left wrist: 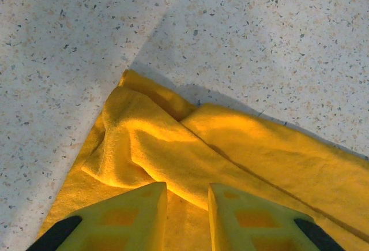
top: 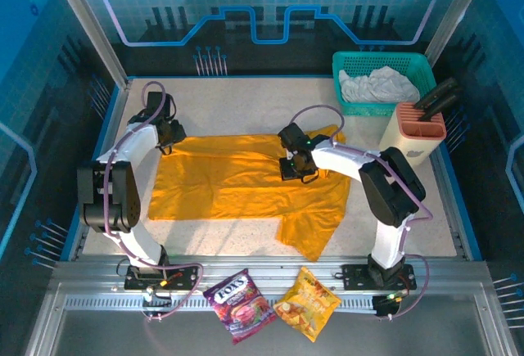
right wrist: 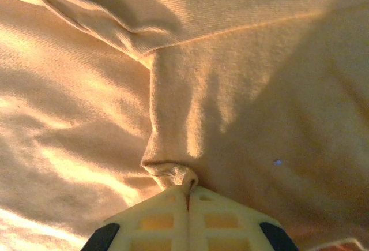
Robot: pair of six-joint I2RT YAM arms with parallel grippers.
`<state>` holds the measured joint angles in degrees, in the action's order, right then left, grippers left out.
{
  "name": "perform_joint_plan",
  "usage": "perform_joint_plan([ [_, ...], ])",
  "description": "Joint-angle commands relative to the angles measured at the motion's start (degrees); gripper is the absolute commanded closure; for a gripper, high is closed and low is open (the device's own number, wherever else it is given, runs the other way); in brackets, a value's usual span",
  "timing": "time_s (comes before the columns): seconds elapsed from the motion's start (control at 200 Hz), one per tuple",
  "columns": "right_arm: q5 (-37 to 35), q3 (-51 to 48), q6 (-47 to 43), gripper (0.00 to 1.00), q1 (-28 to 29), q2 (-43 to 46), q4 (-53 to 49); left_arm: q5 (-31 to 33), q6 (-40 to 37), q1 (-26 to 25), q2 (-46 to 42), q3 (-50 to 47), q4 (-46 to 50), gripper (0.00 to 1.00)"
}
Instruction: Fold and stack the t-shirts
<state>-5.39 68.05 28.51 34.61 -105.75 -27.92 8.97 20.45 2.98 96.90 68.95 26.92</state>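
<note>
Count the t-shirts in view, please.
2. The golden-orange t-shirt lies spread on the table; the whitish-grey t-shirt sits crumpled in the green basket, far right. Others may hide beneath it.

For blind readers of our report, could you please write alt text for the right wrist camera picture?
The right gripper is shut on a small pinch of the golden-orange t-shirt, and the cloth bunches up where the pale jaws meet. Beyond the pinch, the shirt lies in soft wrinkles with one stitched seam, partly in shadow.
</note>
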Motion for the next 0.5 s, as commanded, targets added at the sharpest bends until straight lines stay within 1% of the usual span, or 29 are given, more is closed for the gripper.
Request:
perform_joint_plan([
  [0.0, -1.74, -1.79, 2.89, 0.96, 0.97, 3.02, 0.14, 0.43, -1.08, -0.43, -1.72, -0.65, 1.12, 0.74],
  [0.115, -0.82, -3.10, 4.98, 0.95, 1.33, 4.01, 1.56, 0.71, -1.07, -0.52, -1.69, -0.82, 0.97, 0.74],
  [0.21, -1.06, -3.62, 8.38, 0.95, 1.98, 4.16, 2.47, 0.78, -1.06, -0.52, -1.63, -0.92, 0.86, 0.74],
  [0.3, -2.82, -3.43, 12.55, 0.96, 3.02, 3.80, 2.72, 0.78, -1.10, -0.61, -1.55, -1.21, 0.64, 0.74],
  [0.415, -6.31, -2.31, 18.69, 1.00, 4.66, 2.55, 1.47, 0.70, -1.20, -0.61, -1.29, -1.45, 0.29, 0.73],
  [0.495, -8.72, -0.91, 22.17, 1.00, 5.96, 1.25, -0.15, 0.70, -1.43, -0.61, -0.94, -1.56, 0.09, 0.74],
])
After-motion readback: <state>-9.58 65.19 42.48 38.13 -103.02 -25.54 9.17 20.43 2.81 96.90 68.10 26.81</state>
